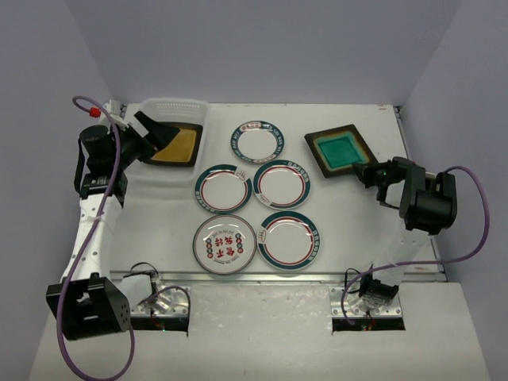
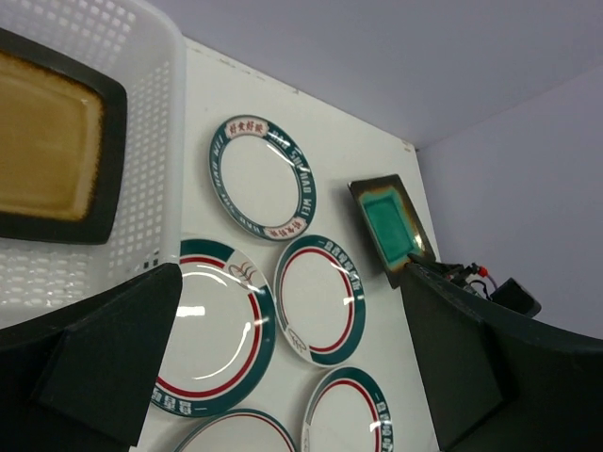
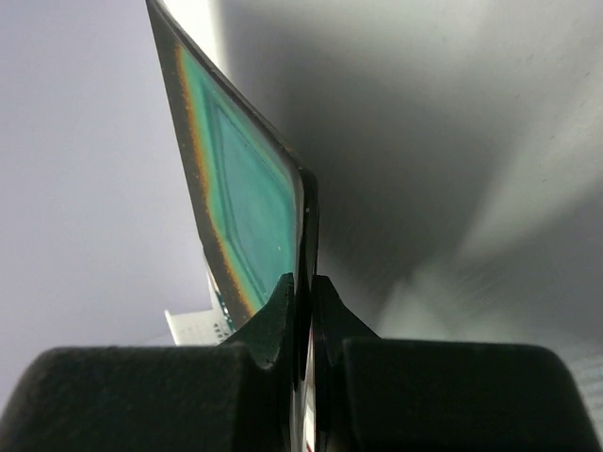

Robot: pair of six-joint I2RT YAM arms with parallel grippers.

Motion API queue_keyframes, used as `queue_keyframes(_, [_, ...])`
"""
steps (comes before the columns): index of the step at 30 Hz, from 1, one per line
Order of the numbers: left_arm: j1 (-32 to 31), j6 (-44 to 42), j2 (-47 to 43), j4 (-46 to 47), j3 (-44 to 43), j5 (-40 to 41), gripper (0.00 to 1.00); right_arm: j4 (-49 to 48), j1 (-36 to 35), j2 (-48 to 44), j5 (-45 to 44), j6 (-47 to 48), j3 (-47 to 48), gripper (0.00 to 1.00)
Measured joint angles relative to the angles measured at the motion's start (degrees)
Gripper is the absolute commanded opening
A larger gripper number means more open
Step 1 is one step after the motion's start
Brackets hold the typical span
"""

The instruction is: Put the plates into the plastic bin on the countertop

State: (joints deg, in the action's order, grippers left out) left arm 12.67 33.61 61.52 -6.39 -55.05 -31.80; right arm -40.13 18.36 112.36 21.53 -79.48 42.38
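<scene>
white countertop (image 1: 373, 119), metal front edge, pale lilac walls around. five round plates (image 1: 281, 183) clustered mid-table; near-left one (image 1: 225, 243) carries red chinese characters, far one (image 1: 255, 141) has rim lettering too small to read. translucent plastic bin (image 1: 178, 105) at far left holds amber-centred square plate (image 1: 176, 145). left gripper (image 1: 155, 131) above bin, fingers spread wide, holding nothing. right gripper (image 3: 303, 299) pinches edge of teal-centred square plate (image 1: 340, 151) at far right, plate tilted.

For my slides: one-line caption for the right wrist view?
Right gripper pinching the edge of the square teal-centred plate, seen edge-on.
</scene>
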Motion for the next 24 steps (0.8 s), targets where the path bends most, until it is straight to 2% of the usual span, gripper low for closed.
queue_keyframes(4, [-4.98, -0.11, 4.91, -0.30, -1.66, -0.38, 1.00, -3.25, 1.41, -2.22, 1.74, -1.00, -1.32, 0.00])
queue_keyframes(7, [-11.63, -1.14, 11.50, -3.95, -8.47, 1.54, 1.00, -3.99, 1.34, -5.34, 5.97, -1.03, -1.32, 0.00])
queue_keyframes(12, [-25.96, -7.49, 23.93, -12.91, -28.01, 8.37, 1.00, 1.26, -1.96, -14.44, 16.78, 3.02, 0.04, 0.00])
queue_keyframes(16, [-34.24, -16.68, 35.04, -25.30, -49.01, 11.78, 1.00, 13.87, -8.03, -21.50, 25.12, 14.25, 4.55, 0.00])
queue_keyframes(18, [-37.15, -20.55, 38.98, -28.78, -55.59, 14.90, 1.00, 16.60, -11.22, -24.69, 28.38, 17.77, 4.82, 0.00])
queue_keyframes(21, [-40.09, -23.45, 39.66, -32.45, -55.09, 17.12, 1.00, 17.31, -13.87, -27.90, 34.56, 20.00, 4.51, 0.00])
queue_keyframes(24, [-41.97, -23.95, 37.70, -33.50, -47.63, 16.19, 0.98, 14.52, -13.98, -28.34, 39.19, 19.93, 3.49, 0.00])
